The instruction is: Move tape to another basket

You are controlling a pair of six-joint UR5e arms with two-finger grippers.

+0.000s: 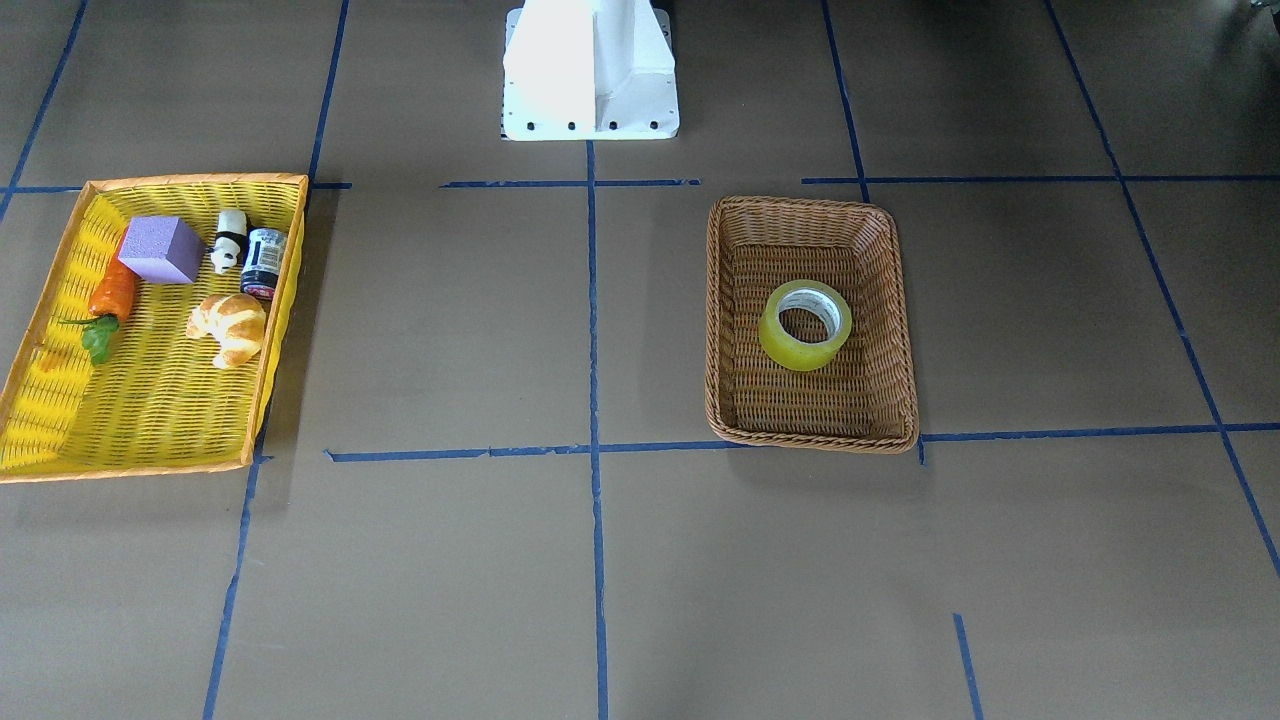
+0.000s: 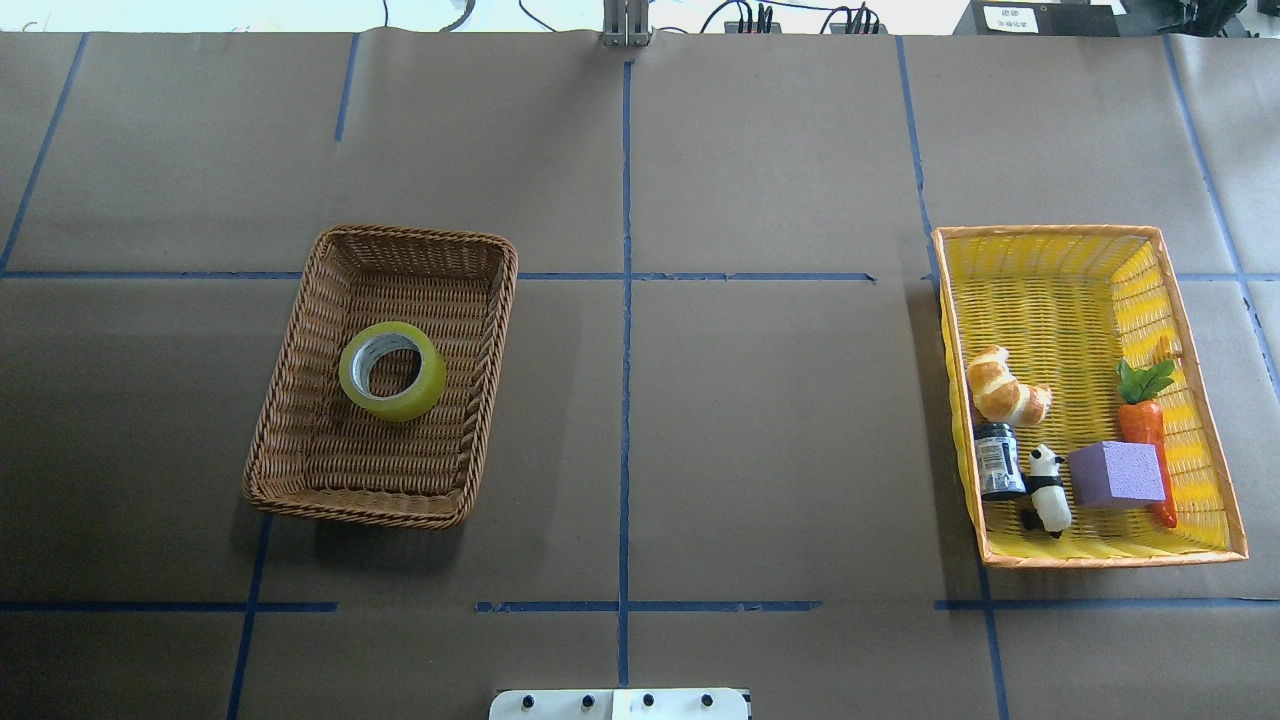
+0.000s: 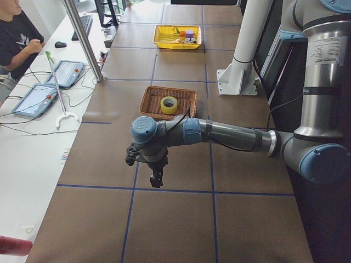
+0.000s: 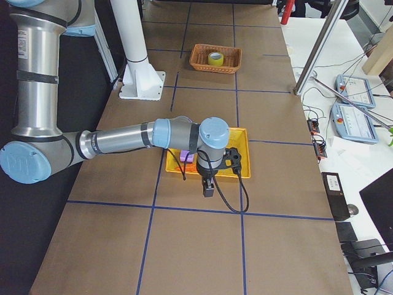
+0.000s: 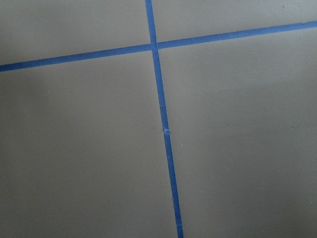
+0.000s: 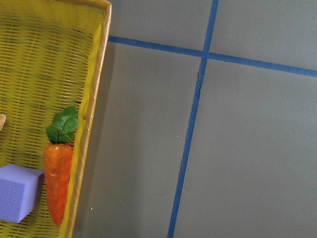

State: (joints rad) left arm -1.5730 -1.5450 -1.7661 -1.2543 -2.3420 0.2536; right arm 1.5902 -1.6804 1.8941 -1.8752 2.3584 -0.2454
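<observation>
The tape (image 2: 392, 370) looks light, stiff, slick; pinch its ring wall at 3 o'clock. Left fingers (image 3: 156, 178), right fingers (image 4: 209, 187): you can't tell if they're closed.

You are seeing the tape (image 2: 415, 390) lying in the basket (image 2: 283, 400) on the table (image 2: 750, 420), robot's left; well apart rightward, the tray (image 2: 1050, 262) is holding a croissant (image 2: 1005, 390), jar (image 2: 998, 460), panda (image 2: 1047, 490), block (image 2: 1115, 475) and carrot (image 2: 1145, 430).
</observation>
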